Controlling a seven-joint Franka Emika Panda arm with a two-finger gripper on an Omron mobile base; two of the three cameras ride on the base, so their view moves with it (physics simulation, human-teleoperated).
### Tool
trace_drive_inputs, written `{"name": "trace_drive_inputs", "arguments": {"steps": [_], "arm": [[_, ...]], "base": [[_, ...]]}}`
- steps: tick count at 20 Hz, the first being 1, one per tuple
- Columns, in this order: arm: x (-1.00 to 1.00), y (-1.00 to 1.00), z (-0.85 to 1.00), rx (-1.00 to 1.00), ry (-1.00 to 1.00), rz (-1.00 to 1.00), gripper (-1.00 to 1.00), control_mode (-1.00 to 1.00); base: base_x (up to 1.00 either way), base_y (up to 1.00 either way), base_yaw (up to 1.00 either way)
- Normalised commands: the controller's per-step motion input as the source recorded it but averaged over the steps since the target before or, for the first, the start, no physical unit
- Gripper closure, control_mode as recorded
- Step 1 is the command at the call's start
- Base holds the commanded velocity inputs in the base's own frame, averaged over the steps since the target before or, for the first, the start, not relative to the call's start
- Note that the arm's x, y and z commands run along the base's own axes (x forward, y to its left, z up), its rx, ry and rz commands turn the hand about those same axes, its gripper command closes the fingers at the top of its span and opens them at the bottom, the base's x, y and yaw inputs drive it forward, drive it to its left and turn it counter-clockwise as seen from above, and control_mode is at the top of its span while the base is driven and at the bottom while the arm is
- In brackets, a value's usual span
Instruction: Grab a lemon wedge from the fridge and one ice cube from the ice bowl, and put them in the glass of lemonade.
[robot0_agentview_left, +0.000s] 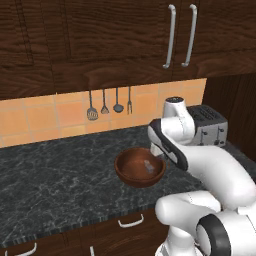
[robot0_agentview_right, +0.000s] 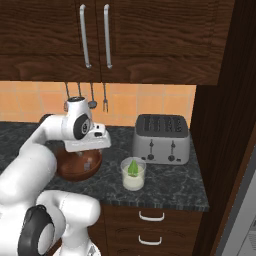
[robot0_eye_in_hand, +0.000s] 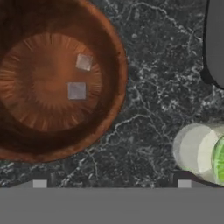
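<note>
The reddish-brown ice bowl (robot0_eye_in_hand: 114, 74) holds two pale ice cubes (robot0_eye_in_hand: 76, 90), one beside the other (robot0_eye_in_hand: 83, 62). In the left base view an ice cube (robot0_agentview_left: 148, 165) shows inside the bowl (robot0_agentview_left: 131, 175). The glass of lemonade (robot0_agentview_right: 133, 181) stands right of the bowl (robot0_agentview_right: 75, 170), with a yellow-green lemon wedge (robot0_agentview_right: 133, 167) in it. My gripper (robot0_eye_in_hand: 111, 184) hangs open and empty above the counter, over the bowl's rim on the glass (robot0_eye_in_hand: 192, 148) side. The wedge (robot0_eye_in_hand: 220, 159) peeks in at the hand view's edge.
A silver toaster (robot0_agentview_right: 161, 139) stands behind the glass near the dark side wall. Utensils (robot0_agentview_left: 110, 106) hang on the tiled backsplash, and cabinets with long handles (robot0_agentview_right: 95, 35) are overhead. A light-grey fridge edge (robot0_agentview_right: 246, 220) shows at the lower right.
</note>
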Motion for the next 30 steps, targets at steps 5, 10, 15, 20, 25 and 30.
{"name": "trace_drive_inputs", "arguments": {"steps": [5,10,15,20,25,30], "arm": [[0.55,0.59,-0.50,-0.06,0.15,0.02,-1.00,-1.00],[0.25,0.32,-0.60,0.01,0.00,0.00,-1.00,-1.00],[0.28,0.02,-0.30,0.03,0.01,0.00,-1.00,-1.00],[0.41,0.11,-0.30,0.00,0.08,0.00,-1.00,-1.00],[0.20,0.05,-0.41,0.00,0.02,0.00,-1.00,-1.00],[-0.02,0.00,-0.23,0.00,0.05,0.00,-1.00,-1.00]], "base": [[0.00,0.00,0.00],[0.00,0.00,0.00],[0.00,0.00,0.00],[0.00,0.00,0.00],[0.00,0.00,0.00],[0.00,0.00,0.00]]}}
